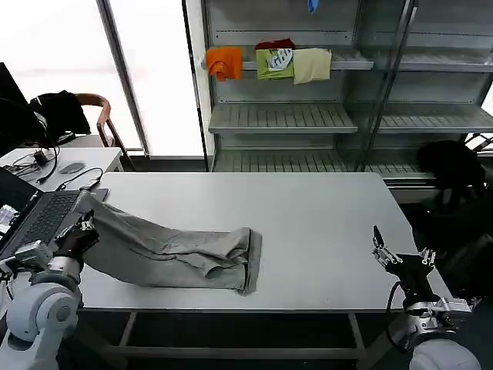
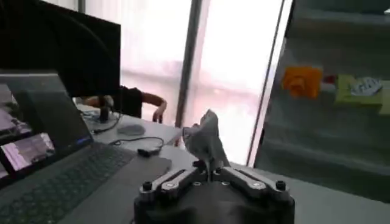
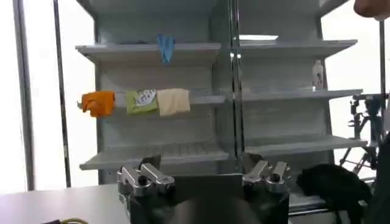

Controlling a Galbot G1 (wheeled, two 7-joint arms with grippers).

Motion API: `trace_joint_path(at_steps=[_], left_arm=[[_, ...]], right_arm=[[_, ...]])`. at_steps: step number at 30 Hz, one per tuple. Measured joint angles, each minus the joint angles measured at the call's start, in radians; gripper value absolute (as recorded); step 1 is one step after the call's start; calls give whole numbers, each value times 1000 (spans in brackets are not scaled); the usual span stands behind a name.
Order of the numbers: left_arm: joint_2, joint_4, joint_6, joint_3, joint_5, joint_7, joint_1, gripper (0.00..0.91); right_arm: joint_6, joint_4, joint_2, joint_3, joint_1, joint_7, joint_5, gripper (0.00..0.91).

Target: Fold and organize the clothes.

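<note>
Left gripper (image 1: 83, 229) at about 9 o'clock on the tabletop (image 1: 323, 223), fingers clamped on one end of the grey garment (image 1: 173, 253); left wrist view confirms a tuft of fabric (image 2: 206, 140) pinched between the closed fingers. Garment lies as a long rumpled band from the gripper toward 6 o'clock, far end bunched and doubled near the front edge, wrinkles along its length. Right gripper (image 1: 400, 260) at about 4 o'clock near the front right corner, fingers apart, holding nothing, well apart from the cloth. Risks, judged: grip is on a small pinch of soft cotton, so a quick pull could slip it out. Only one end is held, so dragging likely bunches the free end more or slides it off the front edge. Laptop (image 1: 42, 216) and cables (image 1: 58, 173) sit just beside the left gripper, so a swing toward 9–10 o'clock could snag or drape cloth over them. Right arm must reach far across to help; a misjudged grab may catch several layers.
</note>
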State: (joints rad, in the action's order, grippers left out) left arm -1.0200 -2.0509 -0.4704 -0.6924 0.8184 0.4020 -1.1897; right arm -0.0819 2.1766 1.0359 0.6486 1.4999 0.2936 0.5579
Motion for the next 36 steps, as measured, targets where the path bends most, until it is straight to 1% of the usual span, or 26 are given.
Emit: trace_joint_path(at_steps=[4,8,17,18,19,25,32,33,34,35,36], left_arm=[[-17,-55,6,76,-34,-14,1,0],[-50,-83,17,191,-89,-19,16,0],[-111,-84,43,443,-208,-33,49,10],[-117,-79,46,466,-219,-34,54,0],[-123,-72,49,490,-230,-35,59,10],[-157,-16,57,598,-273,-33,91,10],[-188,50,57,673,-301,-27,134,20],[-191,58,56,679,-303,-27,139,363],[-193,67,55,685,-306,-26,145,746],[-195,74,53,690,-309,-26,151,907],[-196,81,51,694,-312,-27,155,907]], right_arm=[[-1,2,5,-2,-2,0,-4,907],[-7,2,11,-7,-9,5,-11,907],[-13,6,14,-8,-12,7,-18,907],[-13,6,15,-8,-12,7,-20,907],[-13,5,16,-9,-12,7,-20,907],[-13,6,19,-10,-9,6,-22,907],[-13,6,24,-15,-8,6,-26,907],[-13,6,24,-15,-8,5,-27,907],[-13,6,24,-15,-8,5,-27,907],[-13,6,25,-16,-8,5,-27,907],[-13,6,26,-16,-8,5,-27,907]])
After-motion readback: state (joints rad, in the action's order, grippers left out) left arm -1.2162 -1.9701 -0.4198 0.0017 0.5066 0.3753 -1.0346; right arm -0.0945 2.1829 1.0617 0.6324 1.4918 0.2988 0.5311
